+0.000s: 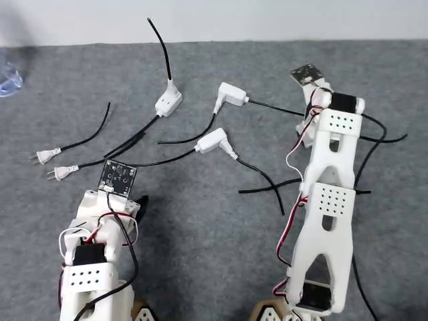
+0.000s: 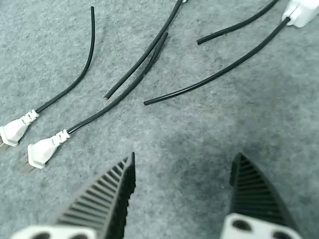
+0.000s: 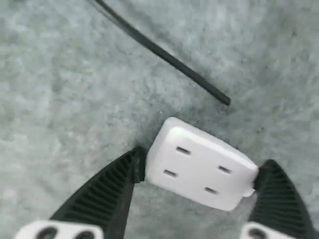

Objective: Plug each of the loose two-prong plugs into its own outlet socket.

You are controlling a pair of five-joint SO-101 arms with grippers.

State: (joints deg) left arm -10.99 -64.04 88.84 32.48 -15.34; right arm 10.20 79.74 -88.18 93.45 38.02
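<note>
High view takes in the grey counter (image 1: 221, 261), with the right arm (image 1: 331, 200) stretched far out and the left arm (image 1: 93, 267) folded back near its base. The right tool (image 3: 203, 159) is closing on a white socket block (image 3: 199, 172), one finger at each end and the slots facing up. I cannot tell how this block sits relative to the others.

The left tool (image 2: 184, 159) is spread wide over bare counter and holds nothing. Three other sockets lie mid-counter on short black cords: the far socket (image 1: 168, 101), the middle socket (image 1: 231, 95) and the near socket (image 1: 212, 140).

The two plugs lie side by side at the left edge, well apart from every socket: the upper plug (image 1: 43, 157) and the lower plug (image 1: 60, 172). Their prongs point away from the sockets.

The step in hand seems to be grasping a socket with the right tool while the left one stays still. The lower plug is the closer pick.
- Grip it across the white body, behind the prongs and never by the cord, so the prongs stay free and cannot swivel.
- It will need turning round before it faces any slots.
- The block is light and would likely slide under a push, so the right grip should keep it level.
- Line both prongs up with one pair of slots, then press straight in.
</note>
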